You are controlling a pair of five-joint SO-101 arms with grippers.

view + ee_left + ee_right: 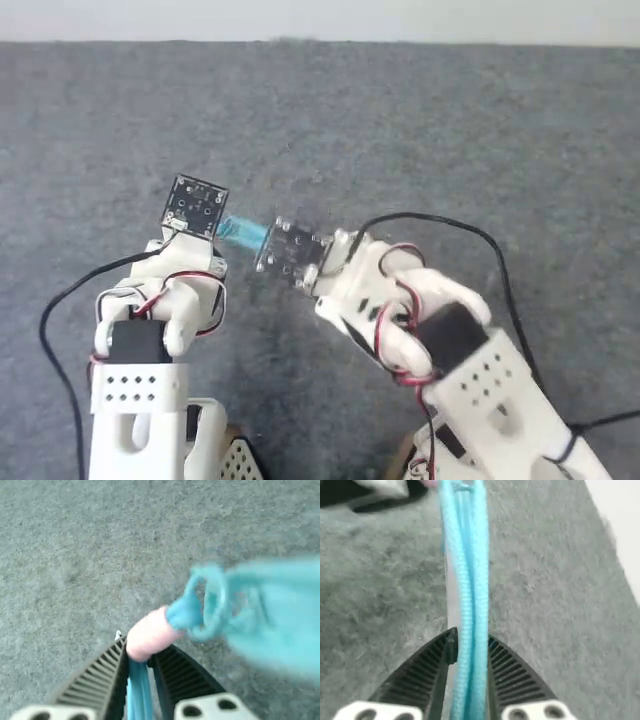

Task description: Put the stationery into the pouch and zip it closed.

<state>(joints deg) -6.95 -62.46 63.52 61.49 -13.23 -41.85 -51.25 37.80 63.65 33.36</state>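
Turquoise pouch (243, 232) hangs stretched between the two grippers at the middle of the high view, over the grey felt table (400, 130). No loose stationery lies on the felt, so the filling looks done and the zipping looks to be the step in hand. Whether the zip is fully closed I cannot tell.

The left gripper (137, 652), at the lower centre of its wrist view, has its jaws narrowed on a blue strip of the pouch (270, 615), with a pink tab (150, 635) just past the tips, probably the zip pull. The right gripper (470, 642) pinches the pouch's (467, 580) edge, which runs from between its jaws up to the top of the frame.
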